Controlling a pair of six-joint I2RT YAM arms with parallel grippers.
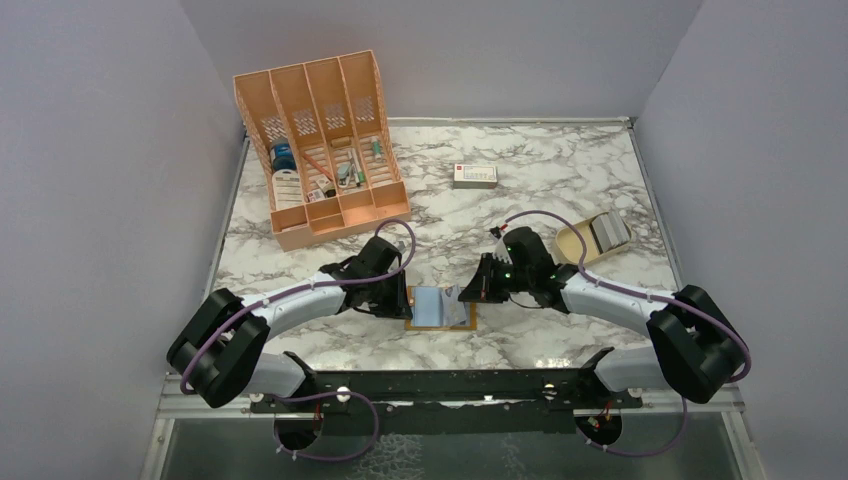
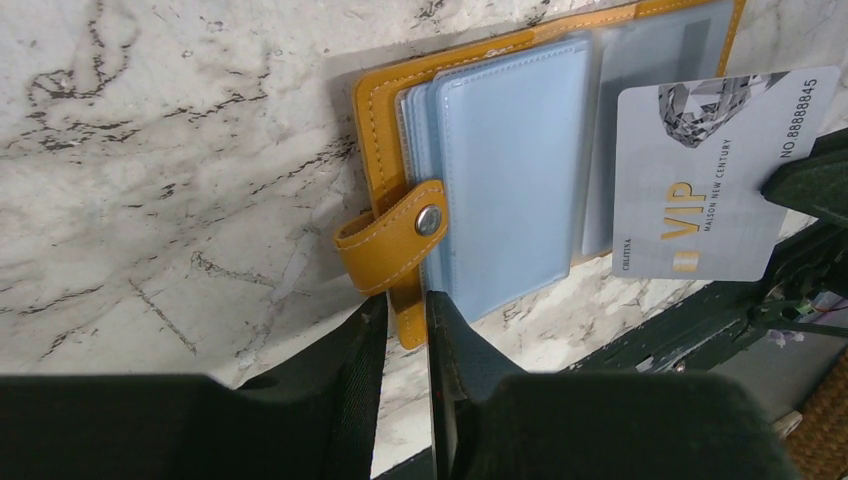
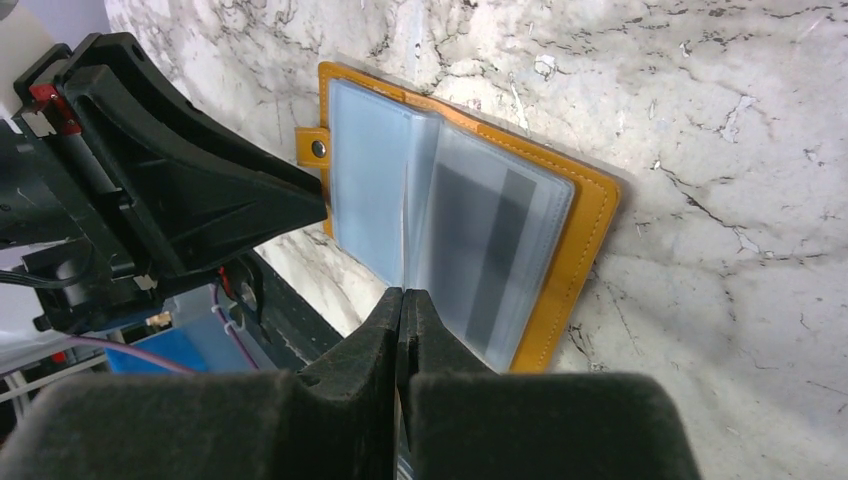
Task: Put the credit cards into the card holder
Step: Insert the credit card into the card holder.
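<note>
The open mustard-orange leather card holder (image 2: 385,110) is laid flat on the white marbled table (image 2: 150,150), between the two arms. A silver VIP card (image 2: 700,190) is clamped in the right gripper (image 3: 402,295) over the holder's right-arm side (sleeve mouths cannot be made out). The left gripper (image 2: 407,300), slightly parted and empty, is set just short of the studded strap (image 2: 390,240).

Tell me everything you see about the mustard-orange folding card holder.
The mustard-orange, leather-look card holder lies open and flat on the white marble table. Inside are pale blue clear plastic sleeves; one shows a dark card. A strap with a metal stud sticks out at one side. The right gripper holds a silver card over the sleeves; contact is unclear.
</note>
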